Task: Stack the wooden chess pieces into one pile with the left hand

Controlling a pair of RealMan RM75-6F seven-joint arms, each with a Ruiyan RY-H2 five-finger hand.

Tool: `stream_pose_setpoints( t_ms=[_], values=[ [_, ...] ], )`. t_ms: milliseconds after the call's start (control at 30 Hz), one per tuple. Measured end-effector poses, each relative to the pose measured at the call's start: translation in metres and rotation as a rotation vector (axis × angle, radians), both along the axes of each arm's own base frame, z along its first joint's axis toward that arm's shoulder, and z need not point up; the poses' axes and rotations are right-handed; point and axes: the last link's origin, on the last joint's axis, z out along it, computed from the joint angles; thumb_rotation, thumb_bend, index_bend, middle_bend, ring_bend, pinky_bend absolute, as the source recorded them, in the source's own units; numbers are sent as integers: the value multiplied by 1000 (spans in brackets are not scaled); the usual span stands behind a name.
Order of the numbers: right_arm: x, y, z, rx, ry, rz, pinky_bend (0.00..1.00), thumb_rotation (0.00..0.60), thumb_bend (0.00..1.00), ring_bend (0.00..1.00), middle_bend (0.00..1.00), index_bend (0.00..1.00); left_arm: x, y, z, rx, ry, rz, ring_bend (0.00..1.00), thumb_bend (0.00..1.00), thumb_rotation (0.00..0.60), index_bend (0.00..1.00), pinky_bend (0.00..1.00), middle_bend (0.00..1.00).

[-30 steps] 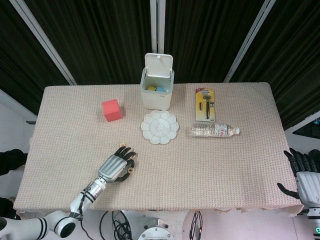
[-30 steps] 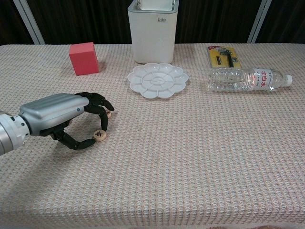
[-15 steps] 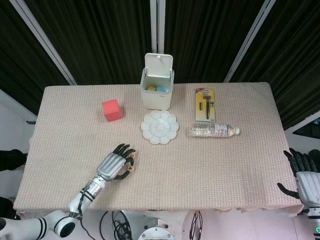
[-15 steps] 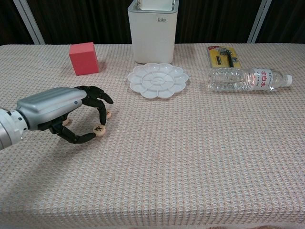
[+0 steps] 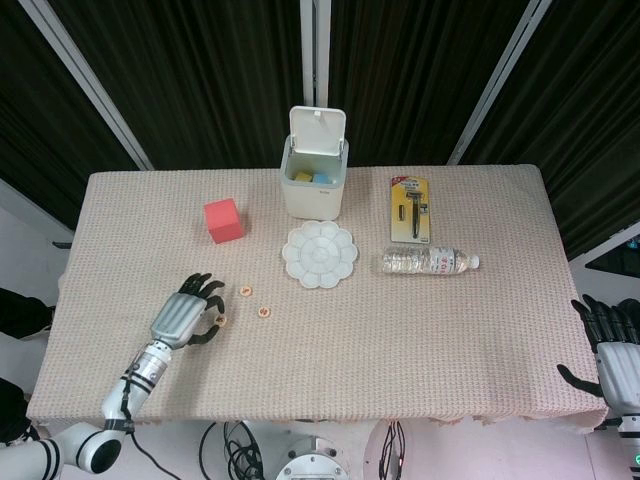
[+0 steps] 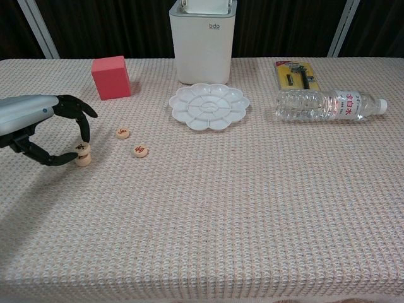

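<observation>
I'm seeing two-piece pile (image 6: 83,154) sitting upright at left; two loose chess discs (image 6: 123,133) (image 6: 140,151) lying flat nearby.

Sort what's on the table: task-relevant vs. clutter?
Task things:
left hand, pinching the top of a small pile of wooden chess pieces
two loose chess pieces

Lying about:
red cube
white bin
paint palette
water bottle
razor pack
right hand, idle at the table's edge
</observation>
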Motion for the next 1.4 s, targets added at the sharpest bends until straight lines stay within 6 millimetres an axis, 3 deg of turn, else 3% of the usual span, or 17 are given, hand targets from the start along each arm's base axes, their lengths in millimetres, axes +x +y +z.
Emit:
stream_pose_setpoints(
  t_ms=[867, 1400],
  values=[
    [2, 1, 2, 1, 12, -5, 0, 600, 100, 0, 0, 0, -3, 0, -4, 5, 8, -20, 0, 350, 600, 457, 0, 150],
    [1, 2, 3, 2, 11, -9, 0, 600, 99, 0, 0, 0, -6, -3, 0, 2, 16, -7, 0, 350, 600, 335, 0, 146]
  ],
)
